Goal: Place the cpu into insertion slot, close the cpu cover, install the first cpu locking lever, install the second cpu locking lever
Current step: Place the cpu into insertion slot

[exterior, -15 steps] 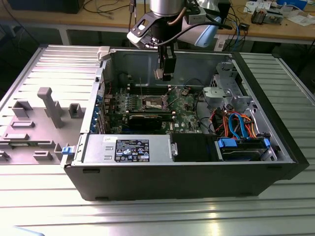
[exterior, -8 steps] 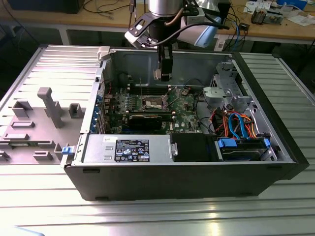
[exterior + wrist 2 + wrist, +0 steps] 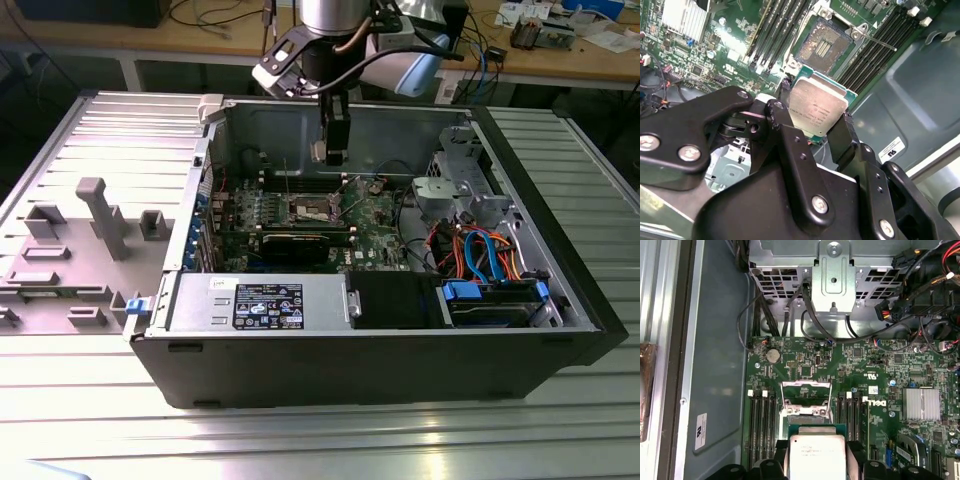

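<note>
The black two-fingered gripper (image 3: 812,119) hangs inside the open black computer case (image 3: 400,362), which lies on its side on the ribbed grey metal bench (image 3: 300,440). Its fingers (image 3: 841,141) are drawn in narrow and clamp two opposite edges of the small flat square cpu (image 3: 817,106) with the dull silver-grey metal top, green showing round its rim. The chip is held in the air, tilted, clear of the green motherboard (image 3: 735,60) and near the square insertion slot (image 3: 826,44), whose dark centre with its field of contacts lies bare inside a shiny metal rim. In the first wrist view the cpu (image 3: 817,456) covers the near part of the socket, and the cpu cover (image 3: 806,385), a thin silver frame with a large window cut-out, stands swung back off it. Long black memory slots (image 3: 777,30) run along both sides of the socket. In the exterior view the gripper (image 3: 328,150) is above the board, by the case's far wall.
</note>
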Controlling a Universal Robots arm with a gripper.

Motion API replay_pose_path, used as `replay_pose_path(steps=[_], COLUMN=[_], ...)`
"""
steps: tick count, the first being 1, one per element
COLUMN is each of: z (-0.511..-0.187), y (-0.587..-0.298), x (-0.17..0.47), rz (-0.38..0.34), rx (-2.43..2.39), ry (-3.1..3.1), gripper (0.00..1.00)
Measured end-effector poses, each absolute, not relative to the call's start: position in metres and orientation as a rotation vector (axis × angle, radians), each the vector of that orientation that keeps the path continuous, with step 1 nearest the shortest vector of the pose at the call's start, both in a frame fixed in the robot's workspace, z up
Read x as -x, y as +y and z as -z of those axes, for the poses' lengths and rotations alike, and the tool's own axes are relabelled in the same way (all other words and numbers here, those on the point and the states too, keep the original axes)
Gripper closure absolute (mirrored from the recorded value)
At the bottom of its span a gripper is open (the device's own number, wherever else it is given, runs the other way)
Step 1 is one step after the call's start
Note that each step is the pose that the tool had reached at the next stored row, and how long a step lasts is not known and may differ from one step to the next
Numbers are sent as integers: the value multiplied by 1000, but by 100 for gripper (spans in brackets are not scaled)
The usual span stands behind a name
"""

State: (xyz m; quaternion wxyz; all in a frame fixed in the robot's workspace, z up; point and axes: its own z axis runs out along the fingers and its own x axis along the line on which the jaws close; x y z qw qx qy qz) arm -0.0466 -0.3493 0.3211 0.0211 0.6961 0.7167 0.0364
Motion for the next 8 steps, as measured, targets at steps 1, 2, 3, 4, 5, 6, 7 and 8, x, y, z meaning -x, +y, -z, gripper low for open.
replay_pose_path(steps=[1, 2, 3, 4, 5, 6, 7, 8], z=[-319, -316, -312, -309, -306, -304, -303, -301], y=[-348, -347, -346, -346, -346, -346, -346, -346], x=[47, 48, 49, 49, 49, 49, 49, 50], rz=[-113, -113, -112, -113, -112, -112, -112, -112], rx=[-2158, -2158, -2158, -2158, -2167, -2173, -2178, -2180], ry=[2222, 2222, 2222, 2222, 2213, 2207, 2202, 2199], gripper=[46, 46, 46, 46, 46, 46, 46, 46])
